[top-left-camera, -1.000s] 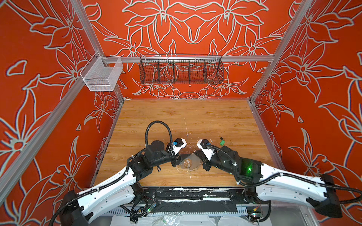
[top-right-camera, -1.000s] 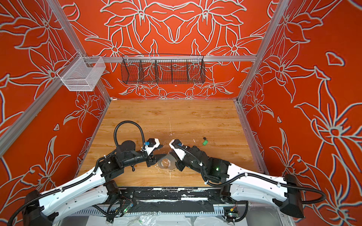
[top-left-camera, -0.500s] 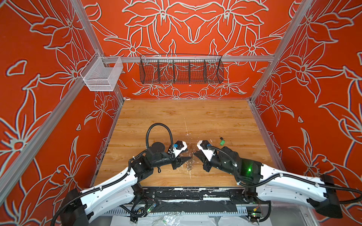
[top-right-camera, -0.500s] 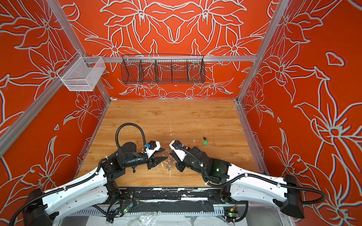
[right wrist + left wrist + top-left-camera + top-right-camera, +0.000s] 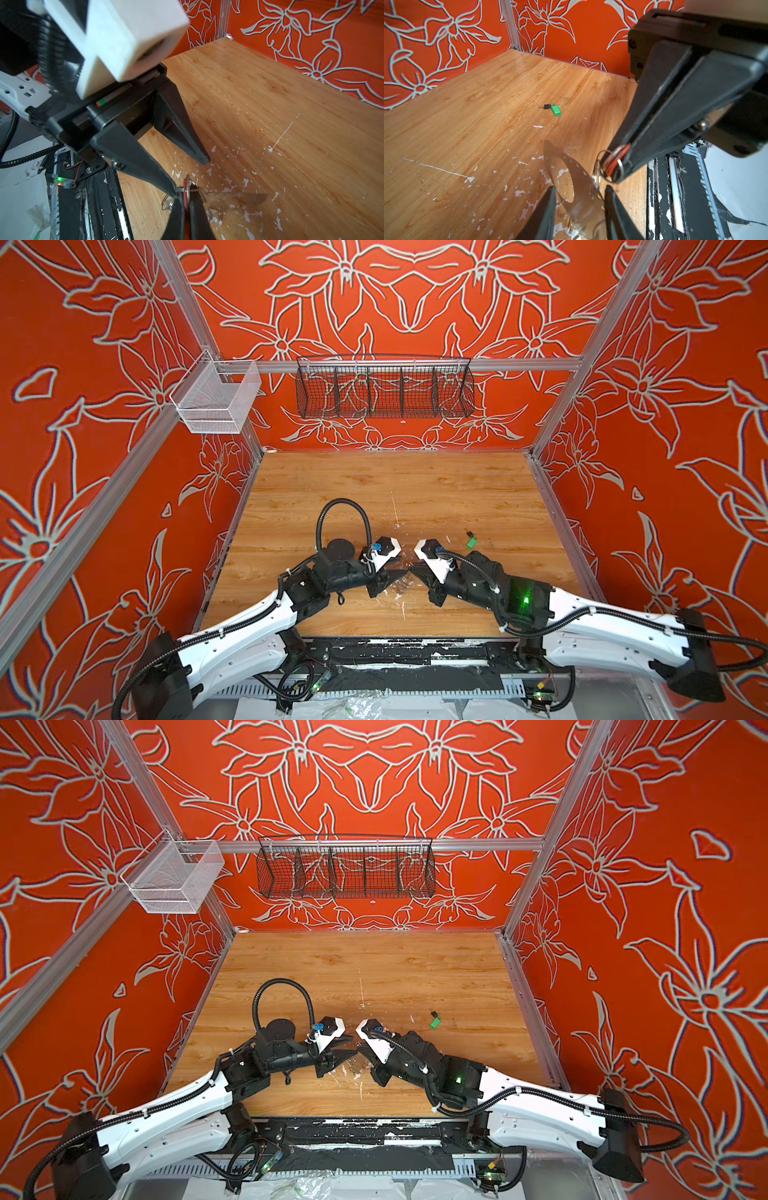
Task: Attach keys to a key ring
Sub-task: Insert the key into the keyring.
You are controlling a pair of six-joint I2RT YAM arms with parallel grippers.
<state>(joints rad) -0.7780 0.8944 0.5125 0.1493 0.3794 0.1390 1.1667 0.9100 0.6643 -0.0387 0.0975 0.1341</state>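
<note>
— Around the key ring (image 5: 583,209), what do the top views give you?

— Not much. In both top views my left fingers (image 5: 378,587) and right fingers (image 5: 419,572) meet almost tip to tip above it. The key ring itself is too small to pick out among the white flecks on the table (image 5: 374,497). The green key (image 5: 471,542) lies well apart from the key ring, on my right arm's side, untouched.

— And the left wrist camera?

— It shows what the top hides. The key ring sits between my left fingers, which stand apart on either side of it; I cannot tell whether they pinch it. My right fingers are clenched on the orange-red tag (image 5: 612,164), just beside the key ring's rim, with wire split rings (image 5: 596,176) crowded between. Which ring threads which, I cannot tell.

— What worries you?

— If the left fingers close off-centre, I judge the thin key ring could twist or squirt out and pull the small rings off line.

— The right wrist camera?

— Only it shows one left fingertip (image 5: 162,178) right against the shut right fingers beside the tag. The key ring there is a blur. A nudge could skew the tag, or the fingers could jam together.
</note>
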